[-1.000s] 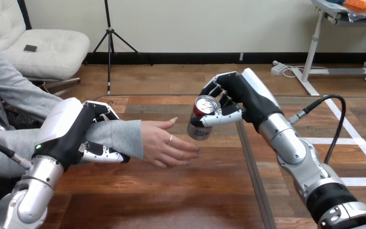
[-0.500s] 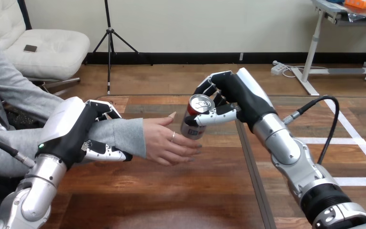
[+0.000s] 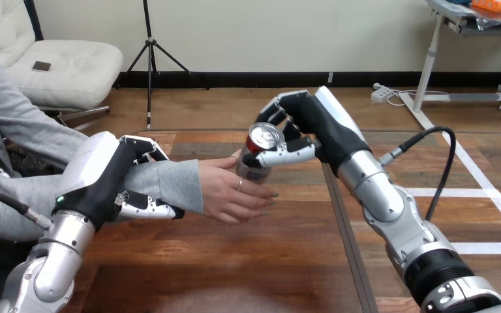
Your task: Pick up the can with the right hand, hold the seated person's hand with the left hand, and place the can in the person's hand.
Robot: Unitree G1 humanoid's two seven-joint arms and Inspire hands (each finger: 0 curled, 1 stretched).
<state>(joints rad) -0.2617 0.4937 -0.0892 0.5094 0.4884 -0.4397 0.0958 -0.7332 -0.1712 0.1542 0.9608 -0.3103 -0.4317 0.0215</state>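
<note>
Nearest, at the view's left: left hand [image 3: 107, 186] clamped on the person's grey-sleeved forearm just behind the wrist, fingers [image 3: 142, 147] curled over the top and thumb beneath, the same hold as a second ago. Just past the cuff, the person's hand [image 3: 225, 195], open and waiting, thumb raised. Farther in: can [image 3: 263, 137] gripped in the right hand [image 3: 316, 127], fingers wrapped round its far side, thumb across the front. Carried leftward and slightly up over the last second, from clear of the person's fingertips to right at the open palm; base touching it or just above, cannot tell which. By judgement, delivery nearly done. Left to do: settling the can, waiting for the person's grasp, loosening the right fingers. Underneath, a dark wooden tabletop [image 3: 235, 267], with a seam running away past the right forearm.
</note>
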